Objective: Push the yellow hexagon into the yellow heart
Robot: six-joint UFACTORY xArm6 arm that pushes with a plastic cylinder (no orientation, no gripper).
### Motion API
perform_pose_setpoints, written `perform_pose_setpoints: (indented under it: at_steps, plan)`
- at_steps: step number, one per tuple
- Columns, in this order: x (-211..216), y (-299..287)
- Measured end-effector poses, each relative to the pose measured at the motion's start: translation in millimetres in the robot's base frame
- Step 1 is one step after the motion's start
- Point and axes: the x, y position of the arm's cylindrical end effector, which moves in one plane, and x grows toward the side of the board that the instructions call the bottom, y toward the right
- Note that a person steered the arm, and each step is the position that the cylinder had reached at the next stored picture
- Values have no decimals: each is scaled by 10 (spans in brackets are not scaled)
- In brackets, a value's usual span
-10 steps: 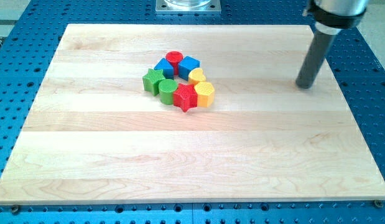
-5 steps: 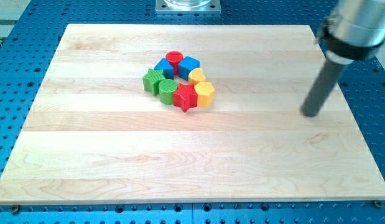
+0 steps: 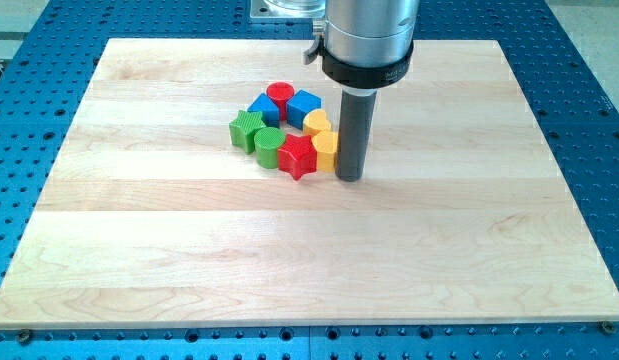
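Note:
The yellow hexagon (image 3: 326, 150) sits at the right end of a tight cluster of blocks, partly hidden by my rod. The yellow heart (image 3: 316, 124) lies just above it, touching or nearly touching. My tip (image 3: 349, 178) rests on the board right against the hexagon's right side, slightly below it. The red star (image 3: 298, 156) touches the hexagon's left side.
The cluster also holds a green cylinder (image 3: 267, 145), a green block (image 3: 245, 130), a blue triangle-like block (image 3: 261, 109), a red cylinder (image 3: 280, 98) and a blue cube (image 3: 303, 104). All lie on the wooden board (image 3: 309, 260), ringed by a blue perforated table.
My rod has swept from the board's right side leftward to the hexagon's right side. The blocks look unmoved.

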Motion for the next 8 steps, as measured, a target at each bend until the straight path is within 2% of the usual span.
perform_pose_setpoints:
  at_steps: [3, 4, 6, 8]
  plan:
    - [5, -142]
    - [184, -81]
    - [529, 326]
    - [639, 539]
